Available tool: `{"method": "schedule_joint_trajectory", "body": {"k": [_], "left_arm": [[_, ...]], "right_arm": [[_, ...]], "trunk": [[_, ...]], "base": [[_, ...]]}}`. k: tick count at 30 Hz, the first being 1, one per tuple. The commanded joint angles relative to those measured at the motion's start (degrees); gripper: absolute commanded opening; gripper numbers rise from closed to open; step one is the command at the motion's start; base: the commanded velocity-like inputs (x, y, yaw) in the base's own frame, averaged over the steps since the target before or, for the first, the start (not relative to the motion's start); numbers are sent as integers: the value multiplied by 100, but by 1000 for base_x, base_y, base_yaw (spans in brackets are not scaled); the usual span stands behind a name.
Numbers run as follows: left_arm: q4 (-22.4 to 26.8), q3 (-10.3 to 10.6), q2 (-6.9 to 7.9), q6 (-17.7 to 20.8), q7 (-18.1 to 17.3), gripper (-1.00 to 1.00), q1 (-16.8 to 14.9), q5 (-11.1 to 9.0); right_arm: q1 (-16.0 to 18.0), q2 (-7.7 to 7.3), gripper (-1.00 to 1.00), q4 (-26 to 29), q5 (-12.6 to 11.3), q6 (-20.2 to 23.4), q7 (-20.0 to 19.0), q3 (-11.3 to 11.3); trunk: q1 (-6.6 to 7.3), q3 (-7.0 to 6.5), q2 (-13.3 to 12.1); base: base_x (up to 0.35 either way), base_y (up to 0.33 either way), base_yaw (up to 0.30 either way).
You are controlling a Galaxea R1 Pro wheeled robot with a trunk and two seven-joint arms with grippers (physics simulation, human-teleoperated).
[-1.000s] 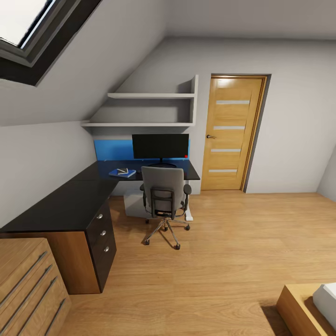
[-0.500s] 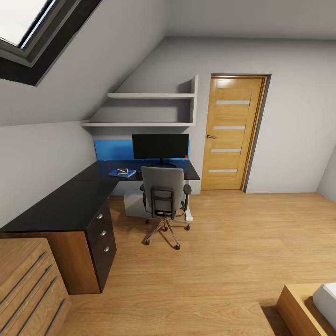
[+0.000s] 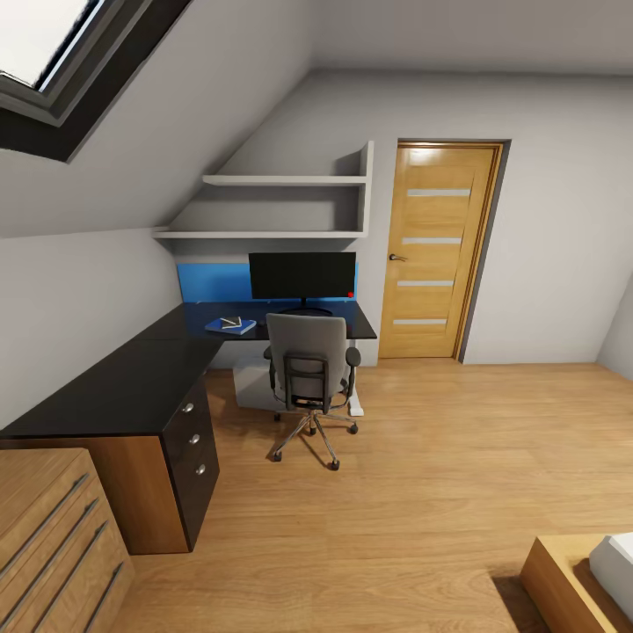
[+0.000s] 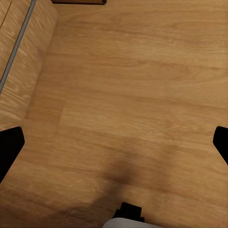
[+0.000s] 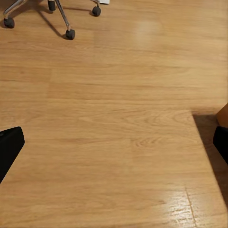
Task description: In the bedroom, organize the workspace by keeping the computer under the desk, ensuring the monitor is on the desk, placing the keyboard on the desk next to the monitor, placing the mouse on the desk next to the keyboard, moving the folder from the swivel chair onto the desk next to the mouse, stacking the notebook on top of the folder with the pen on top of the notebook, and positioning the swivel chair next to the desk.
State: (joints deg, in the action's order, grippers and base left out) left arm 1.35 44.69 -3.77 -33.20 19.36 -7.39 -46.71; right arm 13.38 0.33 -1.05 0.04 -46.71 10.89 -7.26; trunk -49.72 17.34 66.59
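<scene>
with both grippers spread wide over bare honey wood floor [image 4: 133,95], left gripper [image 4: 114,142] and right gripper [image 5: 114,142] hold nothing. well ahead: grey swivel chair [image 3: 308,365] at glossy black l-shaped desk [image 3: 123,387], blue folder [image 3: 230,326] beside wide black monitor [image 3: 301,275].

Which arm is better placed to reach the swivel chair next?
Right, marginally: the right gripper, open, faces floor with castors of the swivel chair in view; the left gripper faces floor beside the dresser. Both are far off.
</scene>
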Motion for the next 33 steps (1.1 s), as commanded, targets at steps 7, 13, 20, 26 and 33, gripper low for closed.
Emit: {"method": "schedule_joint_trajectory", "body": {"k": [7, 13, 20, 26, 33], "left_arm": [[3, 48, -1, -4, 51, 100, -1, -4], [5, 48, -1, -2, 51, 100, 0, -4], [5, 48, -1, -2, 51, 100, -2, -4], [4, 54, -9, -3, 50, 100, -2, -4], [5, 50, -3, -2, 57, 100, -1, -4]], "right_arm": [[7, 2, 100, -10, 3, -14, 50, -48], [7, 2, 100, -13, 3, -14, 46, -48], [7, 2, 100, -12, 0, -14, 46, -48], [7, 2, 100, -9, 2, -14, 46, -48], [7, 2, 100, -12, 3, -14, 47, -48]], "trunk": [[0, 7, 4], [0, 7, 4], [0, 7, 4], [0, 7, 4], [0, 7, 4]], "base": [[0, 0, 0], [0, 0, 0], [0, 0, 0], [0, 0, 0], [0, 0, 0]]}}
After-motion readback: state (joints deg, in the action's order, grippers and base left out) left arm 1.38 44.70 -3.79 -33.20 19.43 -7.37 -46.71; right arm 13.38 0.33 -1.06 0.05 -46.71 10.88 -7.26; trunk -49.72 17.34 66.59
